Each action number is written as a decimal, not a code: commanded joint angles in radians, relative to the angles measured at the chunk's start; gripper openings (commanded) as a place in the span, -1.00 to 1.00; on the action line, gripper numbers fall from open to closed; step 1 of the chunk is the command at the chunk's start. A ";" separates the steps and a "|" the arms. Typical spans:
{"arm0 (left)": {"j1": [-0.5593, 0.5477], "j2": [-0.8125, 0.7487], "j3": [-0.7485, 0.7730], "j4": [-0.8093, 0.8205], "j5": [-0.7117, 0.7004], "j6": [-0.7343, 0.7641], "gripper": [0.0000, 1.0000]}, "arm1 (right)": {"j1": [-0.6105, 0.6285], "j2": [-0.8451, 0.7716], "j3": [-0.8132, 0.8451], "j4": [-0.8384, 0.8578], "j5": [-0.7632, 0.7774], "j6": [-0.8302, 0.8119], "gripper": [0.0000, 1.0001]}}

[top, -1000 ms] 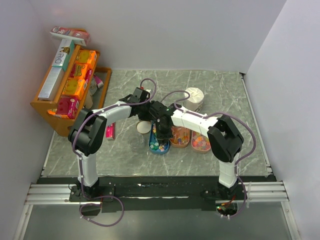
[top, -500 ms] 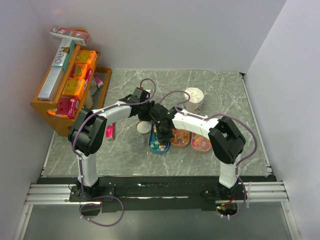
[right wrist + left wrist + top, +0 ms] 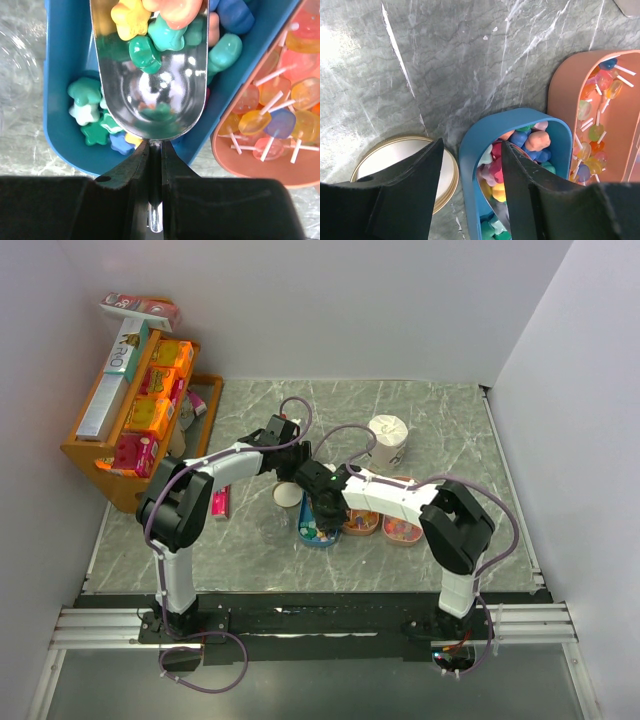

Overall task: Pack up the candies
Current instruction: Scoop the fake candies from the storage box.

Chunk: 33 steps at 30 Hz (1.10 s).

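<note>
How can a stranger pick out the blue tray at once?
On the grey marble table, three oblong trays lie in a row near the middle. The blue tray is the leftmost. It holds star-like candies, whereas the orange tray beside it holds lollipops on sticks.

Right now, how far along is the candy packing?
Early. Done: the scoop is loaded with candies over the blue tray. In hand: the right hand is shut on the scoop's handle; the left hand hovers open above the tray's edge. Left: tipping the load out; most candies lie in the tray.
</note>
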 commanded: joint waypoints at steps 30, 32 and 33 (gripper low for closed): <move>0.002 -0.145 -0.027 0.031 -0.019 -0.010 0.27 | 0.155 -0.328 -0.175 -0.110 0.091 0.000 -1.00; 0.002 -0.148 -0.027 0.029 -0.020 -0.011 0.28 | 0.177 -0.337 -0.188 -0.109 0.105 0.003 -1.00; 0.002 -0.151 -0.027 0.026 -0.022 -0.013 0.29 | 0.182 -0.347 -0.192 -0.106 0.106 0.001 -1.00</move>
